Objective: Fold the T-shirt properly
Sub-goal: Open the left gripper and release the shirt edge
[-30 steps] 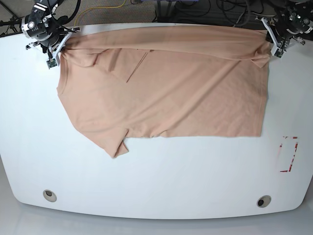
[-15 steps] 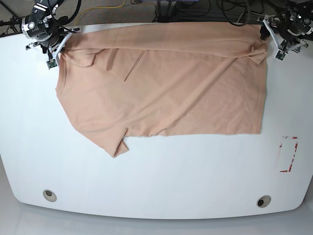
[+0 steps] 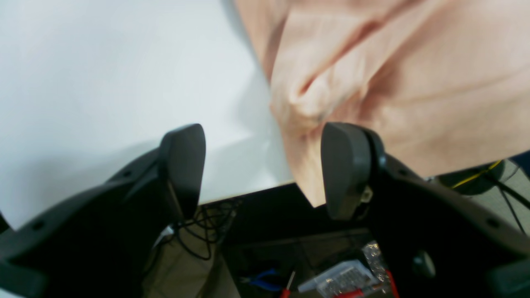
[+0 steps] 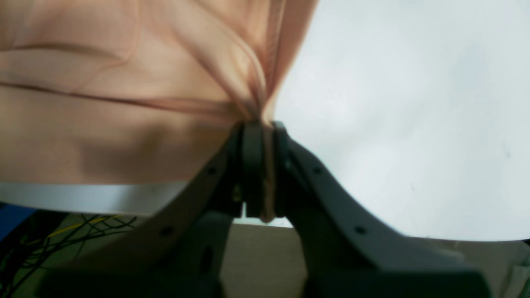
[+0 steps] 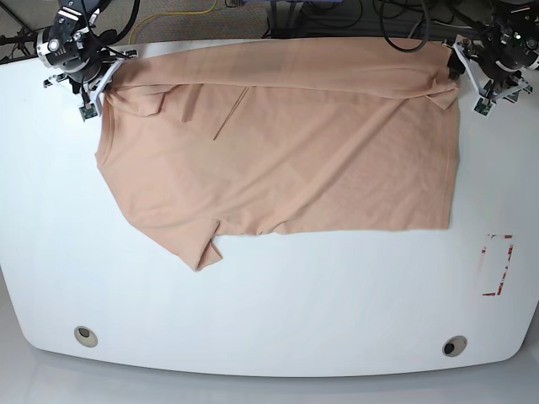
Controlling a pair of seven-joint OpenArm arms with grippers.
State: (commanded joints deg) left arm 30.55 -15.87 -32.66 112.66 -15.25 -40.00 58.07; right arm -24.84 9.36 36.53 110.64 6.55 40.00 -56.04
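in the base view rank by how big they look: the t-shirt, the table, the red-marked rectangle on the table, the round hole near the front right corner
1. Table, largest.
2. T-shirt, spread over much of the table's far half.
3. Red-marked rectangle.
4. Round hole, smallest.

The T-shirt [image 5: 286, 143] is soft, matt peach cloth with a fine knit grain, lying mostly smooth with shallow creases; in the right wrist view it bunches into tight pleats where the right gripper [image 4: 261, 136] pinches it. The desk [image 5: 269, 311] is a smooth white surface with a faint sheen. The fingers [image 3: 184, 161] of the left gripper [image 3: 265, 165] look like dark grey matt plastic, smooth and rounded. A red-edged marking [image 5: 497, 265] sits at the desk's right.
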